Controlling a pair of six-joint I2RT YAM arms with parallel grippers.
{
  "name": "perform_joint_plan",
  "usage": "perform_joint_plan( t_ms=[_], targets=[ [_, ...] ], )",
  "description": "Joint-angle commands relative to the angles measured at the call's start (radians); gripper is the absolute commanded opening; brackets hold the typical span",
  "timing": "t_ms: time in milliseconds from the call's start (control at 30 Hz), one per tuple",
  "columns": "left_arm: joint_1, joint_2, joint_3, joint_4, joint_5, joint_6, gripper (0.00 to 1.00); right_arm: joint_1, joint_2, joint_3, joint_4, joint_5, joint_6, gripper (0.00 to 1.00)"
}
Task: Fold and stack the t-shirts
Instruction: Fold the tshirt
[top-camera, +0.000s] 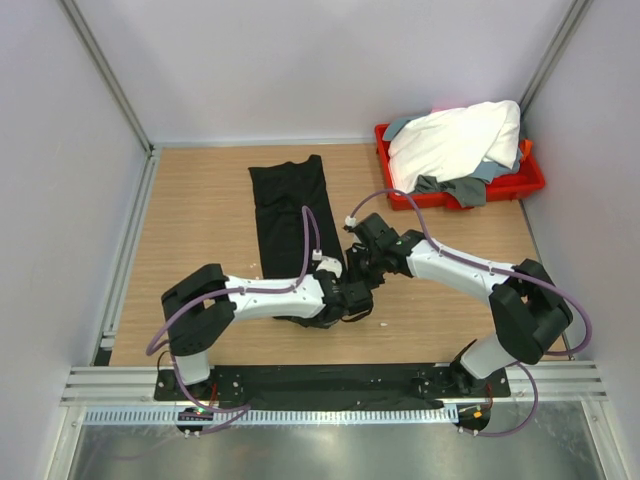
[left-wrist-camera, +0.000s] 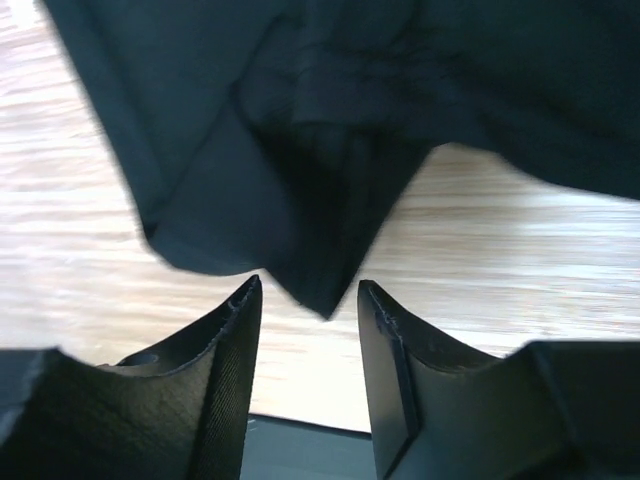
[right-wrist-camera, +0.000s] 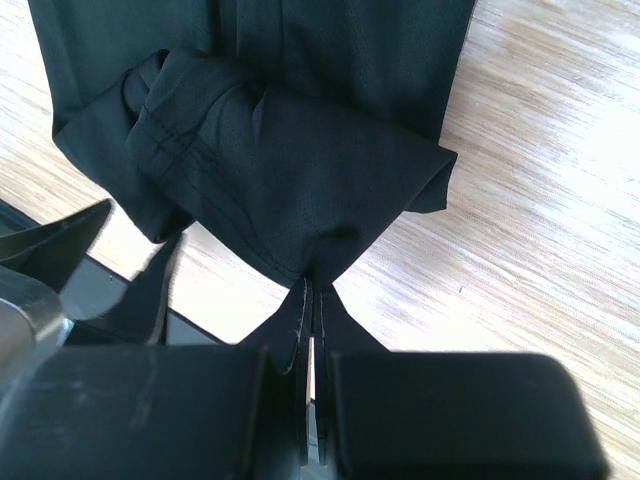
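The right pincer (right-wrist-camera: 310, 285) is pressed together on a bunched fold of the black t-shirt (right-wrist-camera: 300, 180), pinching it at the cloth's near right corner. The left pincer (left-wrist-camera: 308, 290) stands spread. A hanging corner of the same shirt dips toward the gap between its tips, but nothing is caught there.

From above, the black t-shirt (top-camera: 285, 200) lies on the wooden surface (top-camera: 200, 230) as a narrow strip, already folded lengthwise. Its long axis runs near to far, with the near end leaning slightly right. The far end lies flat and points at the far wall. The near end is gathered up where the left pincer (top-camera: 355, 300) and right pincer (top-camera: 358, 262) meet. Whether collar or hem is at the near end I cannot tell.

The step in hand looks like the crosswise fold, taking the near end over toward the far end. The next move probably calls for the left pincer to rise a little and close on the dangling corner, so that both near corners are held. Both arms would then carry the edge away from the bases at an even height, keeping it square to the strip.

The white t-shirt (top-camera: 455, 140) and grey t-shirt (top-camera: 455, 190) wait heaped in the red tray (top-camera: 530, 185) at the far right, unfolded.
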Motion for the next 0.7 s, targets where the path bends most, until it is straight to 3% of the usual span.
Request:
perform_joint_plan(
  t_ms=[0,300,400,467,667],
  targets=[
    [-0.015,0.002,0.02,-0.125,-0.105,-0.072,0.44,0.007,-0.032,-0.008,0.028,-0.01,-0.003,0.01],
    [-0.015,0.013,-0.009,-0.111,-0.119,-0.078,0.22,0.007,-0.04,-0.013,0.031,-0.013,0.0,0.01],
    [-0.014,0.014,-0.011,-0.099,-0.114,-0.072,0.12,0.007,-0.04,-0.016,0.033,-0.013,0.002,0.02],
    [-0.017,0.008,-0.009,-0.102,-0.114,-0.077,0.0,0.007,-0.04,-0.02,0.036,-0.016,0.003,0.02],
    [-0.049,-0.038,0.032,-0.227,-0.134,-0.135,0.0,0.023,-0.101,-0.045,0.008,-0.023,0.014,0.01]
  ],
)
